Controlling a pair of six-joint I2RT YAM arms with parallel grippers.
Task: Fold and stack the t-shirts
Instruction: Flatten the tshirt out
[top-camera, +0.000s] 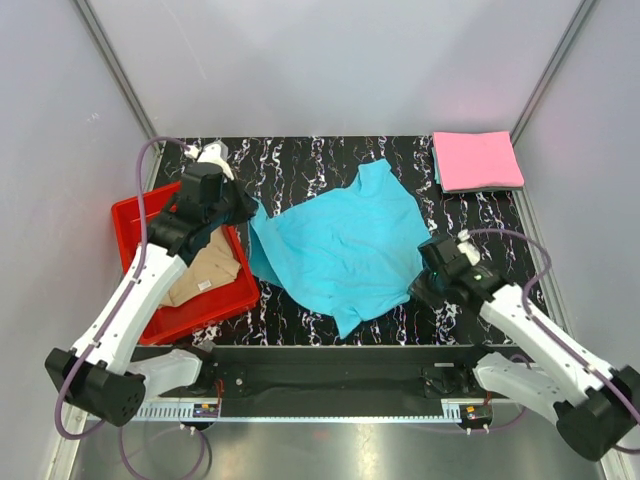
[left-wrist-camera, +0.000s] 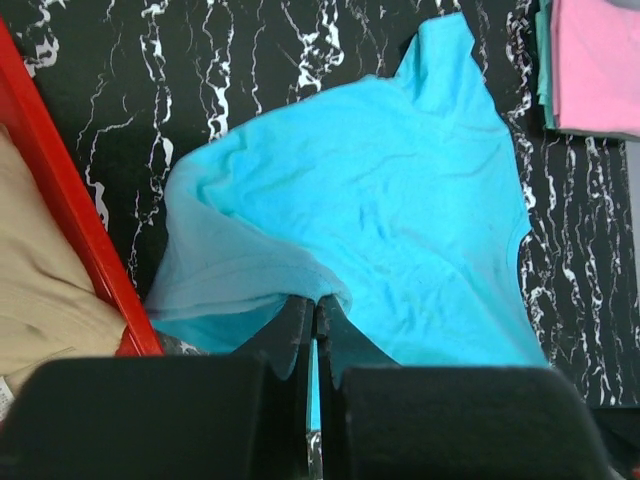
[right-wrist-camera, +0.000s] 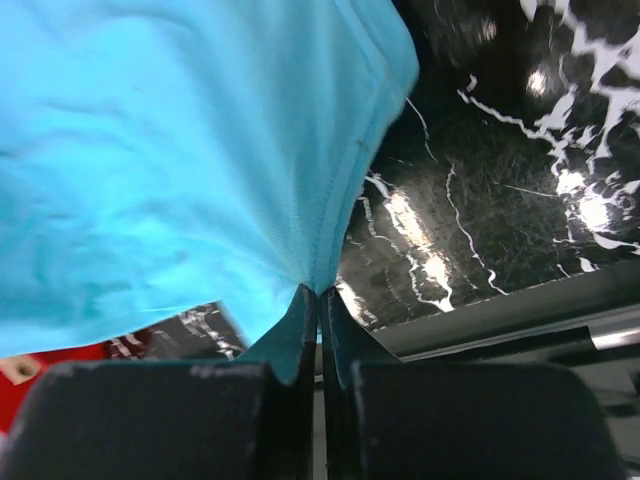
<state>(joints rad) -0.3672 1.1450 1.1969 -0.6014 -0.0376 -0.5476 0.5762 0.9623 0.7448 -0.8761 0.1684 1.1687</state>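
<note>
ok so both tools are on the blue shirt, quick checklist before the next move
1. Left tool shut on the turquoise shirt at its edge: ok
2. Right tool shut on the same shirt's edge: ok
3. Shirt lying flat and smooth for a fold: not ok, it is rumpled and bunched near the left tool
4. Each tool pinching only one layer of cloth: cannot tell
5. Pink shirt folded at the far right corner, apart from the turquoise one: ok
6. Tan shirt inside the red tray, not caught in either grip: ok
</note>
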